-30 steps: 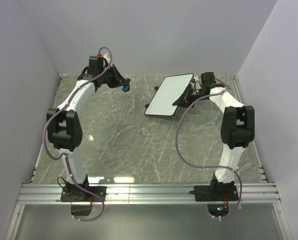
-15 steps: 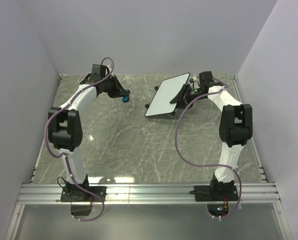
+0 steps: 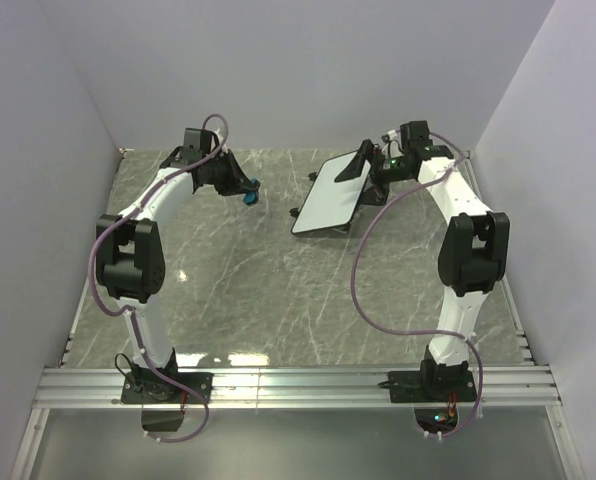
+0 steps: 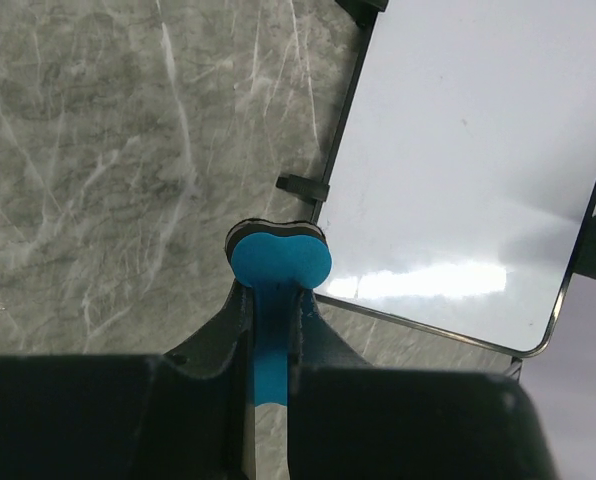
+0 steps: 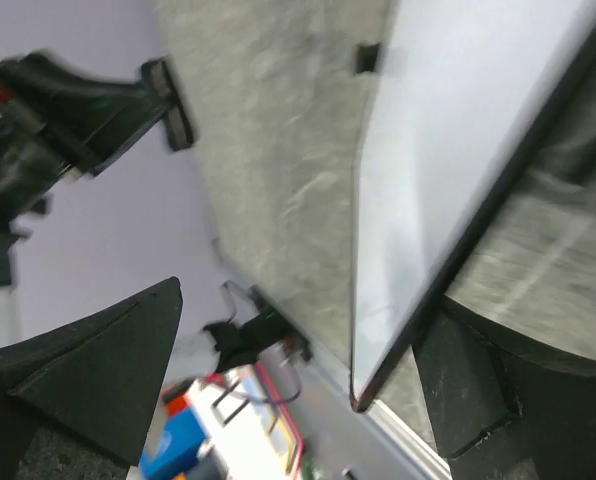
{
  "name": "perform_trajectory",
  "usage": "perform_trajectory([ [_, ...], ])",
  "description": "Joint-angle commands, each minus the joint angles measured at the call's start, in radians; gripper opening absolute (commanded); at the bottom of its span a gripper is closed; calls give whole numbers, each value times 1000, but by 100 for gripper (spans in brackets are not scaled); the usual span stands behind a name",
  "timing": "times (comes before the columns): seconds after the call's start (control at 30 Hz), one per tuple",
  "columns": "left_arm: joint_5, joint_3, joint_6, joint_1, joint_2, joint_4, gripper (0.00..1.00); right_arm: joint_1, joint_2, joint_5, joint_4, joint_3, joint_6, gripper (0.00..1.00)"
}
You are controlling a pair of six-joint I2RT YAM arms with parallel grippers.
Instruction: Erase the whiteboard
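The whiteboard rests on the marble table at the back right, its white face free of marks in the left wrist view. My right gripper hovers open over the board's far right corner. In the right wrist view the board's black rim runs close to one of its fingers, and nothing is gripped between the wide-apart jaws. My left gripper is left of the board, apart from it, shut on a small blue eraser whose round head pokes out past the fingertips.
The grey marble tabletop is boxed in by pale walls at the back and on both sides. An aluminium rail with both arm bases runs along the near edge. A small black stand foot juts from the board's left rim.
My right gripper opened and pulled up and back; the board sank lower onto the table. The left arm shifted slightly lower.
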Motion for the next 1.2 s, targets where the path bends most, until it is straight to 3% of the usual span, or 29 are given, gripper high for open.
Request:
perform_trajectory([
  [0.0, -35, 34, 42, -5, -42, -30, 0, 6, -112, 193, -162, 95, -76, 100],
  [0.03, -43, 23, 56, -6, -49, -36, 0, 7, -128, 259, -196, 104, -110, 100],
  [0.07, -58, 17, 62, -6, -49, -40, 0, 6, -141, 422, -229, 105, -122, 100],
  [0.2, -163, -20, 139, -18, -56, -86, 0, 6, -276, 675, -315, 14, -162, 100],
  [0.43, -383, -136, 188, -18, 13, -125, 2, 6, -584, 726, -214, -246, -171, 100],
  [0.47, -386, -150, 185, -18, 17, -119, 17, 6, -629, 720, -185, -301, -176, 100],
  [0.57, -389, -202, 165, -21, 14, -84, 48, 9, -790, 705, -103, -384, -190, 100],
  [0.63, -391, -221, 151, -24, 2, -76, 55, 7, -884, 717, -88, -414, -190, 100],
  [0.67, -397, -222, 148, -31, -3, -82, 70, 7, -911, 722, -83, -441, -190, 100],
  [0.7, -398, -219, 145, -34, -6, -88, 99, 7, -959, 720, -82, -455, -190, 100],
  [1.0, -546, -175, 124, -123, -243, -105, 99, 33, -1085, 700, -48, -572, -201, 100],
  [1.17, -384, -102, 96, -130, -248, -202, 99, 47, -1102, 677, -54, -546, -192, 100],
])
